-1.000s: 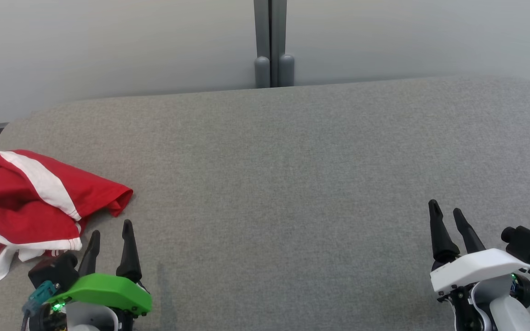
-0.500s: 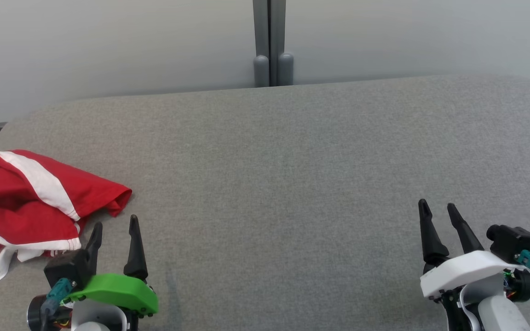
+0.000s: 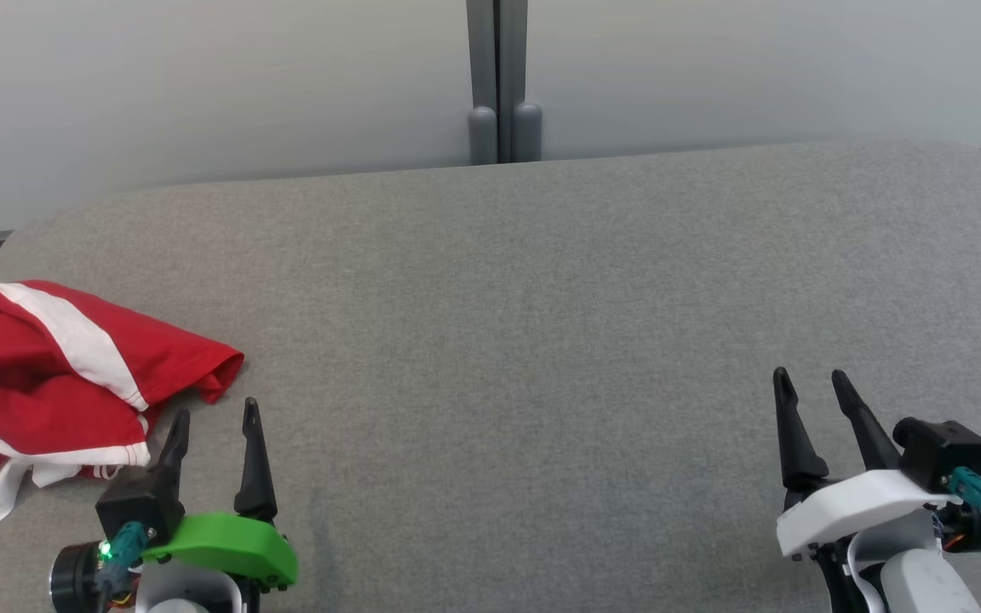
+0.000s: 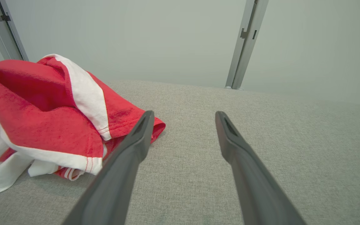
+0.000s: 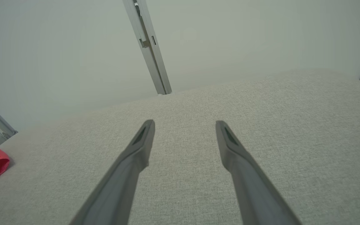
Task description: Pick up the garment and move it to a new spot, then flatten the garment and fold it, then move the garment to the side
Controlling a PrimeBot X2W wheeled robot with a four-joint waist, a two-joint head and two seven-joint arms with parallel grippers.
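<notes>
The red garment (image 3: 56, 375) lies crumpled at the left edge of the worktop (image 3: 542, 298). The left pincer (image 3: 215, 410), just beside it, and the right pincer (image 3: 811, 375) are wide and empty. It looks like the pick-up step: the left one should reach over and grab it.

Garment (image 3: 56, 375) on your left.
You'll find it at the left end of the table (image 3: 507, 340), just beyond your left gripper (image 3: 215, 409); your right gripper (image 3: 810, 373) is well apart on the right, and a post (image 3: 499, 85) stands behind the far edge.
</notes>
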